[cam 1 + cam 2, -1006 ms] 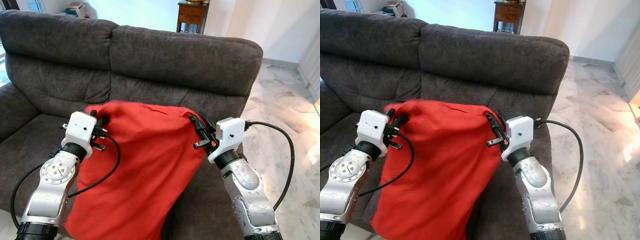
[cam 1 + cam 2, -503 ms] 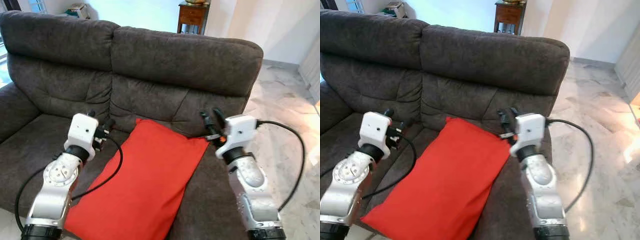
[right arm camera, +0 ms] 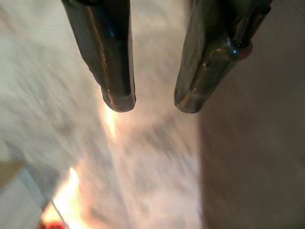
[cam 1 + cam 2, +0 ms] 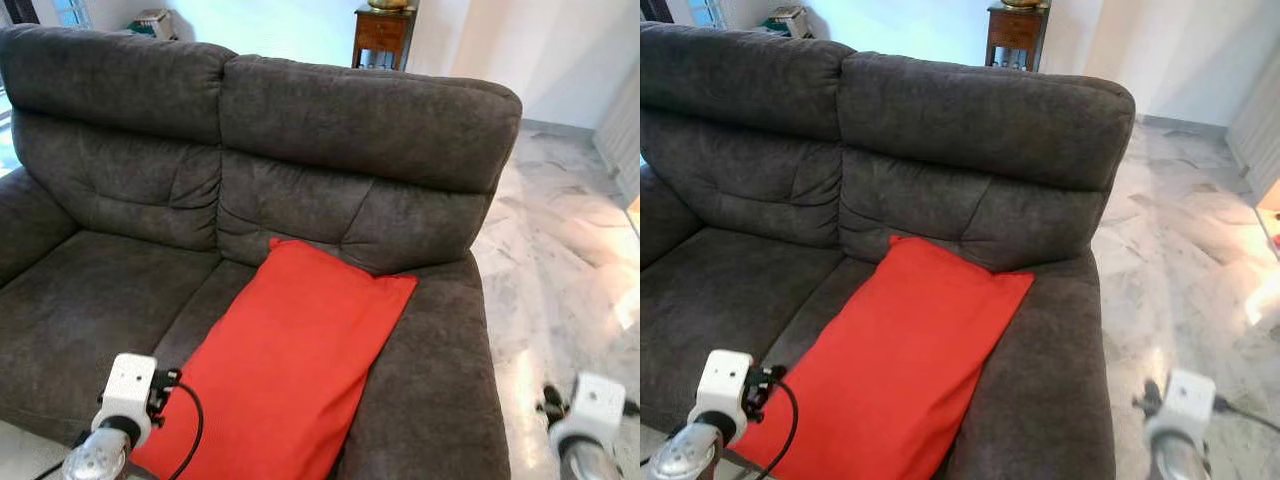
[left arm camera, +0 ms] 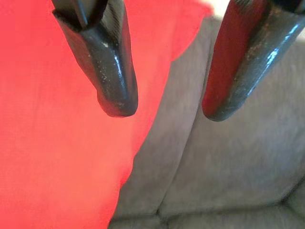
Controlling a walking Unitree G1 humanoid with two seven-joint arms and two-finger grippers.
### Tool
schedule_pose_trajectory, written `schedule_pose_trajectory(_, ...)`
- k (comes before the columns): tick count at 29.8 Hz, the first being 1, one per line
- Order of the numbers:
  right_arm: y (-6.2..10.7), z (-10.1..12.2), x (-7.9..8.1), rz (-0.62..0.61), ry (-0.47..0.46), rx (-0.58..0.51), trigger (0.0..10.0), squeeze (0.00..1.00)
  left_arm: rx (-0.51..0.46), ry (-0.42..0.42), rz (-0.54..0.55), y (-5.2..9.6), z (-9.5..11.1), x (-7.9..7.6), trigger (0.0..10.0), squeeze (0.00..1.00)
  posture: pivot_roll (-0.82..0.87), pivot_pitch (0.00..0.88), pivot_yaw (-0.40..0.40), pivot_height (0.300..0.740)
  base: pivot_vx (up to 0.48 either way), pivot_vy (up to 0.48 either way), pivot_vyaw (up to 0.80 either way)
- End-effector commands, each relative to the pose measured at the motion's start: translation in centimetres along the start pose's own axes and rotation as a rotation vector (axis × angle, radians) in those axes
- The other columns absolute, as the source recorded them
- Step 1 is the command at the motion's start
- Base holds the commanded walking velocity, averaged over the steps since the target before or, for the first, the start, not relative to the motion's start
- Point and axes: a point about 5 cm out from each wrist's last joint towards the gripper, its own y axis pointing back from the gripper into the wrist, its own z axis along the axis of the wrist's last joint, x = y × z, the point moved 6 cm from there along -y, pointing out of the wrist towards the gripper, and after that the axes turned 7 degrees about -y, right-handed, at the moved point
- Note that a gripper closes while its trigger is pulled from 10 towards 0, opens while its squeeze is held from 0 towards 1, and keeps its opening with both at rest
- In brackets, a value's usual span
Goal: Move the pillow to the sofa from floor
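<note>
Red pillow released, now laid flat on sofa seat near right edge. Both arms lowered; left gripper and right gripper opened, withdrawn.

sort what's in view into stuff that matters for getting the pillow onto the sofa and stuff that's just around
Part of the job:
- red pillow, lying on the seat
- dark grey sofa
- left gripper, open, empty, over the pillow's edge
- right gripper, open, empty, over the floor

Just around:
- wooden side table behind the sofa
- marble floor

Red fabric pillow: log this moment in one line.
red fabric pillow: on dark grey sofa | left gripper: open | right gripper: open
</note>
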Motion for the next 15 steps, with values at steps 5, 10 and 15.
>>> schedule_pose_trajectory(5,3.4,-8.7,-5.1,-0.146,-0.02,0.25,10.0,0.0,0.131,-0.008,-0.053,1.3,-4.8,-2.3,10.0,0.0,0.08,0.036,-0.019,0.74,0.0,0.0,0.0)
schedule_pose_trajectory(10,6.3,-13.7,-5.2,-0.161,-0.04,0.381,10.0,0.0,0.275,0.036,-0.111,2.5,-8.8,-5.1,10.0,0.0,0.09,0.002,-0.004,0.74,0.0,0.0,0.0)
schedule_pose_trajectory(15,7.2,-15.6,-2.9,-0.112,-0.105,0.432,10.0,0.0,0.411,0.082,-0.115,4.2,-12.0,-5.9,10.0,0.0,0.09,0.0,0.008,0.74,0.0,0.0,0.0)
